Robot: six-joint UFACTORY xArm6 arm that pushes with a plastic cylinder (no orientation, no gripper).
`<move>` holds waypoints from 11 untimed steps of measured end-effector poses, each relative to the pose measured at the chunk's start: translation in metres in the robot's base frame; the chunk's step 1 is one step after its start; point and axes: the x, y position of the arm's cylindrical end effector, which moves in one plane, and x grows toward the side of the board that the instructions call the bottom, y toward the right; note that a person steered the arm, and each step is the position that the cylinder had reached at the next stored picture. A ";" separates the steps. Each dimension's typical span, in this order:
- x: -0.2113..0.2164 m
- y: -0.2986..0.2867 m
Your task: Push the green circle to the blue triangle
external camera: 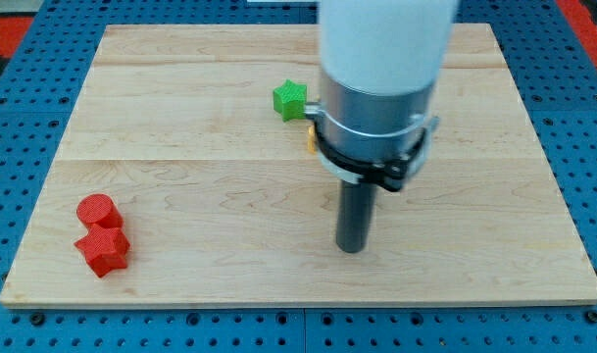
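Observation:
My tip [351, 247] rests on the wooden board [180, 196] below the middle, a little to the view's right. A green star-shaped block [289, 99] lies near the view's top centre, up and to the left of the tip. A small yellow-orange block [309, 137] peeks out just below it, mostly hidden behind the arm's body [376, 98]. No green circle and no blue triangle show; the arm may hide them.
A red cylinder [96, 210] and a red star-shaped block [104, 251] touch each other at the view's bottom left. The board lies on a blue perforated table [14, 147].

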 end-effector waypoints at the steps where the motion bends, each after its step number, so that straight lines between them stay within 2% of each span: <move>1: -0.015 0.044; 3: -0.044 0.080; 5: -0.033 0.039; 8: -0.051 0.041; 10: -0.027 0.023; 11: -0.035 0.022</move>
